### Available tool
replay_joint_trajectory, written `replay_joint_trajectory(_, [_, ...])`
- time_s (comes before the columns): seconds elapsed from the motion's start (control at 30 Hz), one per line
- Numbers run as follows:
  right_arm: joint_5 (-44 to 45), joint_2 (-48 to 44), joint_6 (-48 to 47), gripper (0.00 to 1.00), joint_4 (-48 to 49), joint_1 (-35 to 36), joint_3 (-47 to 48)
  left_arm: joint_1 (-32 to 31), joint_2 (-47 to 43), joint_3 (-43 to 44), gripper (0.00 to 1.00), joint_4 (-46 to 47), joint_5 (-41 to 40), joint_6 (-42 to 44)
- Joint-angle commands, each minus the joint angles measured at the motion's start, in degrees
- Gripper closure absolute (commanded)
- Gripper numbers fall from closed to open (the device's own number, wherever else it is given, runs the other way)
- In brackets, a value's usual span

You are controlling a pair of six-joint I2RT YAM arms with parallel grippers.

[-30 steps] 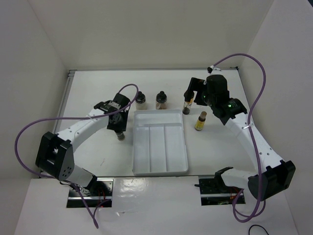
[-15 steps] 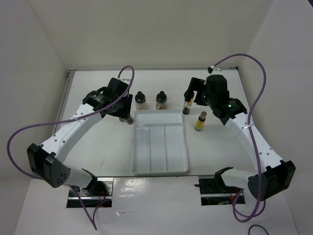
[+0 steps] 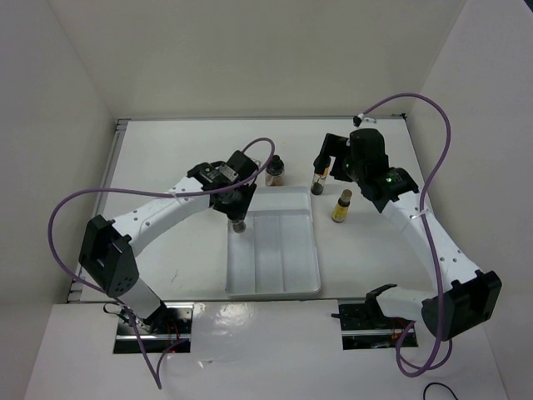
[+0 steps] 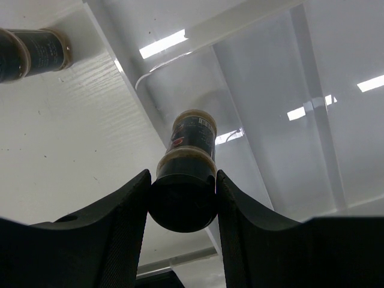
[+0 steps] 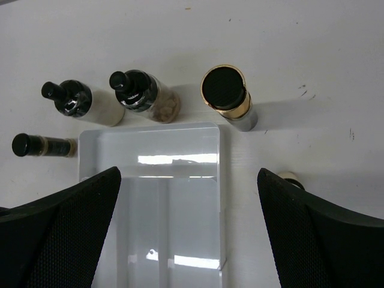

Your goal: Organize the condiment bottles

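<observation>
My left gripper (image 3: 239, 217) is shut on the black cap of a short dark bottle (image 4: 192, 135), which hangs over the left edge of the white divided tray (image 3: 275, 287). A second short dark bottle (image 4: 30, 53) rests on the table left of the tray. Behind the tray stand a pale bottle (image 5: 78, 103), a brown bottle (image 3: 274, 171) and a taller bottle with a gold-rimmed black cap (image 5: 227, 96). The amber, tan-capped bottle (image 3: 341, 206) stands right of the tray. My right gripper (image 3: 323, 165) hovers open above the taller bottle, holding nothing.
The tray (image 5: 150, 180) has one crosswise compartment at the far end and long lengthwise ones in front of it. White walls close in the table at the back and on both sides. Purple cables loop off both arms.
My left arm has swung from left of the tray, back toward the far left, then right over the tray's left edge, carrying the short dark bottle. The right arm has not moved.
</observation>
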Motion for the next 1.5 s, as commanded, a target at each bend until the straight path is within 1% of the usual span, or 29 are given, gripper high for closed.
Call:
replay_joint_trajectory(0.0, [0.84, -0.3, 0.21, 0.01, 0.31, 0.45, -1.27, 0.33, -0.36, -1.27, 1.0, 3.21, -0.86, -0.72])
replay_joint_trajectory(0.27, [0.32, -0.3, 0.21, 0.01, 0.84, 0.45, -2.32, 0.33, 4.29, -1.81, 1.0, 5.77, -1.92, -1.25])
replay_joint_trajectory(0.33, [-0.21, -0.3, 0.21, 0.01, 0.84, 0.45, -2.32, 0.33, 5.0, -1.81, 0.98, 5.77, -1.92, -1.25])
replay_joint_trajectory(0.37, [-0.21, -0.3, 0.21, 0.01, 0.84, 0.45, -2.32, 0.33, 5.52, -1.81, 0.95, 6.29, -1.92, -1.25])
replay_joint_trajectory(0.4, [-0.21, -0.3, 0.21, 0.01, 0.84, 0.45, -2.32, 0.33, 5.53, -1.81, 0.78, 6.3, -2.44, -1.25])
replay_joint_trajectory(0.47, [-0.21, -0.3, 0.21, 0.01, 0.84, 0.45, -2.32, 0.33, 5.53, -2.33, 0.68, 6.3, -2.44, -1.25])
replay_joint_trajectory(0.5, [-0.21, -0.3, 0.21, 0.01, 0.84, 0.45, -2.32, 0.33, 5.53, -2.33, 0.59, 6.3, -2.44, -1.25])
replay_joint_trajectory(0.53, [-0.21, -0.3, 0.21, 0.01, 0.84, 0.45, -2.32, 0.33, 5.53, -2.33, 0.4, 6.3, -2.44, -1.25])
replay_joint_trajectory(0.57, [-0.21, -0.3, 0.21, 0.01, 0.84, 0.45, -2.32, 0.33, 5.0, -2.33, 0.34, 6.3, -2.44, -1.25])
replay_joint_trajectory(0.63, [-0.21, -0.3, 0.21, 0.01, 0.84, 0.45, -2.32, 0.33, 4.22, -2.33, 0.26, 5.77, -2.44, -1.25])
replay_joint_trajectory(0.67, [-0.21, -0.3, 0.21, 0.01, 0.84, 0.45, -2.32, 0.33, 3.25, -2.33, 0.11, 5.77, -2.44, -1.77])
replay_joint_trajectory(0.73, [-0.21, 0.22, 0.21, 0.01, 0.84, 0.45, -2.32, 0.33, 0.89, -0.06, 0.02, 4.98, -3.15, -2.3])
replay_joint_trajectory(0.77, [-0.21, 0.23, 0.21, 0.01, 0.84, 0.45, -2.32, 0.33, 0.0, 0.65, 0.0, 4.98, -3.15, -2.31])
replay_joint_trajectory(0.8, [-0.21, 0.23, 0.21, 0.01, 0.84, 0.45, -2.32, 0.33, -0.97, 1.52, 0.0, 4.98, -3.15, -2.31])
replay_joint_trajectory(0.87, [-0.21, 0.23, 0.21, 0.01, 0.84, 0.45, -1.8, 3.12, -3.43, 3.9, 0.0, 4.98, -3.67, -2.31])
replay_joint_trajectory(0.97, [-0.73, 0.75, 0.21, 0.01, 0.84, 0.45, -1.27, 6.29, -5.37, 4.61, 0.0, 6.81, -7.44, -2.31])
replay_joint_trajectory(1.0, [-0.74, 0.75, 0.21, 0.01, 0.84, 0.45, -1.27, 8.83, -5.37, 4.61, 0.0, 7.52, -9.02, -2.31])
replay_joint_trajectory(1.07, [-0.74, 0.75, 0.21, 0.01, 0.84, 0.45, -1.27, 11.65, -5.37, 4.08, 0.0, 9.71, -9.56, -2.31])
replay_joint_trajectory(1.1, [-0.74, 0.75, 0.21, 0.01, 0.84, 0.45, -1.27, 14.88, -5.37, 3.3, 0.0, 10.51, -9.56, -2.31])
replay_joint_trajectory(1.17, [-0.74, 0.75, 0.21, 0.01, 0.84, 0.45, -1.27, 18.42, -4.06, 2.68, 0.0, 11.65, -7.2, -1.78])
replay_joint_trajectory(1.2, [-0.74, 0.75, 0.21, 0.01, 0.84, 0.45, -1.27, 21.48, -2.84, 2.68, 0.0, 12.35, -6.15, -1.78])
replay_joint_trajectory(1.27, [-0.74, 0.75, 0.21, 0.01, 0.84, 0.45, -1.27, 23.87, -1.77, 1.97, 0.0, 13.06, -2.8, -0.47])
replay_joint_trajectory(1.37, [-0.74, 0.75, -0.41, 0.01, 0.84, 0.45, -1.27, 25.9, -0.37, 0.74, 0.0, 15.25, -0.52, 0.07])
replay_joint_trajectory(1.47, [-0.74, 0.75, -0.41, 0.01, 0.84, 0.45, -1.8, 25.9, 0.77, -0.48, 0.0, 16.49, 0.1, 0.59])
